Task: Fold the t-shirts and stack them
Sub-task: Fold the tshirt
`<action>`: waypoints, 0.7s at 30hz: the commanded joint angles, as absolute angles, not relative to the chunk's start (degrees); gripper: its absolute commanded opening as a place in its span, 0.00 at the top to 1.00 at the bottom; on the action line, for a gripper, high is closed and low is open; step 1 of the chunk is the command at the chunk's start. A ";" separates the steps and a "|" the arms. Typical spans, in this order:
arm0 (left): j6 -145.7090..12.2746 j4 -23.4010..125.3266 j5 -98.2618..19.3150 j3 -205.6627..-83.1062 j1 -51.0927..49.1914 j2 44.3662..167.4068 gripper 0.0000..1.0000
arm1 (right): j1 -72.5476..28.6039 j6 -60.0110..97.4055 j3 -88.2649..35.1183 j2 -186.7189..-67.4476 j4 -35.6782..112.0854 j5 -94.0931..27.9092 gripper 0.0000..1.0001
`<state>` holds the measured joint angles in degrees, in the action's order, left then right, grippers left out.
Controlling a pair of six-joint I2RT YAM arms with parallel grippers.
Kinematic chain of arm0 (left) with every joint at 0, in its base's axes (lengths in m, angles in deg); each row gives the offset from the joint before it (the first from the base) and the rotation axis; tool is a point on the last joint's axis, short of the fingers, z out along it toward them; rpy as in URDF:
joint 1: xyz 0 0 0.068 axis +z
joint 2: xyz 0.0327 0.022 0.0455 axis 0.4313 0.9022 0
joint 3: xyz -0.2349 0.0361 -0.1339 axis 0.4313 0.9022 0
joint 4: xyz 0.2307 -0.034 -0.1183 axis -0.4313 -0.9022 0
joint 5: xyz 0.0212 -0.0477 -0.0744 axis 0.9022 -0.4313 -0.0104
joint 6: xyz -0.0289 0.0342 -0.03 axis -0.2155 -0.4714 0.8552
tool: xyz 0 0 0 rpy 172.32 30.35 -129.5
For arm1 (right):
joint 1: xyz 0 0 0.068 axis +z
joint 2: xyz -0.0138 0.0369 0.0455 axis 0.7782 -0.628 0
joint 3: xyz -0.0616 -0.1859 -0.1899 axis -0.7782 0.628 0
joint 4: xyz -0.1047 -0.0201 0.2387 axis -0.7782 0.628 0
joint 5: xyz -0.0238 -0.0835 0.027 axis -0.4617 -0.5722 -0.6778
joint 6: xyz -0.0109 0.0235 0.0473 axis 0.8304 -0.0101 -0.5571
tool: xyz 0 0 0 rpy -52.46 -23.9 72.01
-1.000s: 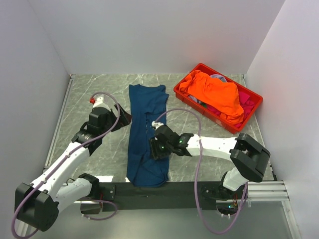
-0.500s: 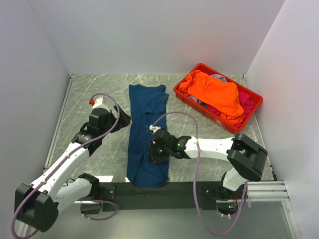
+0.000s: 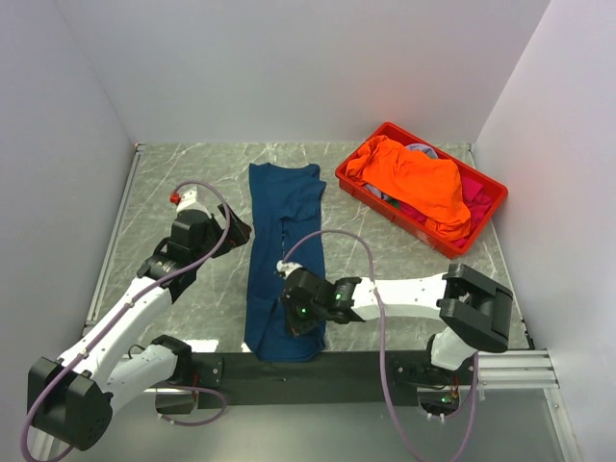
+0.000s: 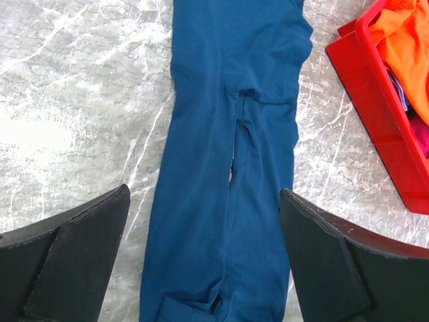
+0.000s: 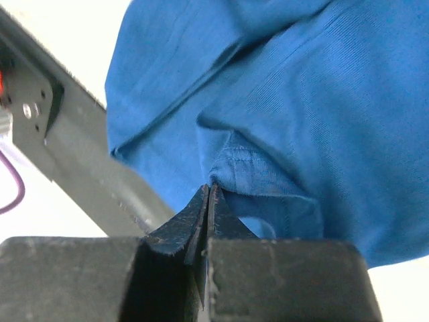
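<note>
Sliding nearer to the table's (image 3: 192, 173) front edge than a second ago, the right gripper (image 5: 209, 191) is now squeezing its jaws tight together, pinching a hem at the near end of the blue t-shirt (image 3: 284, 207), which is lying long and thin between the arms. Beside the shirt, the left gripper (image 4: 202, 201) is staying put with jaws spread wide, holding nothing. The orange t-shirt (image 3: 414, 178) is sitting in the red crate (image 3: 356, 183).

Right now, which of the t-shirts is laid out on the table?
The dark blue t-shirt, lying alone as a long strip, with the right pincer shut on its near end. The orange t-shirt and pink ones are heaped in the red crate.
</note>
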<state>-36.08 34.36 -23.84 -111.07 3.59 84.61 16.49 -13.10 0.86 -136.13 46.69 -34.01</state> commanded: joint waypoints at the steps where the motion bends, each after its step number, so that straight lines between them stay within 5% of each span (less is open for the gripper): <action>1: -36.81 35.32 -23.21 -110.80 3.40 83.48 0.01 | 19.47 -15.62 -0.77 -134.68 48.94 -36.68 0.99; 7: -36.81 35.41 -23.65 -110.36 3.40 82.86 0.01 | 24.31 -17.55 -4.81 -137.14 52.90 -40.21 0.98; 15: -37.16 35.24 -23.65 -109.83 3.40 82.16 0.01 | 29.49 -18.87 -9.56 -139.52 56.15 -40.73 0.57; 21: -37.25 35.68 -24.09 -109.48 3.40 82.42 0.01 | 31.34 -18.96 -11.15 -138.21 57.73 -44.33 0.49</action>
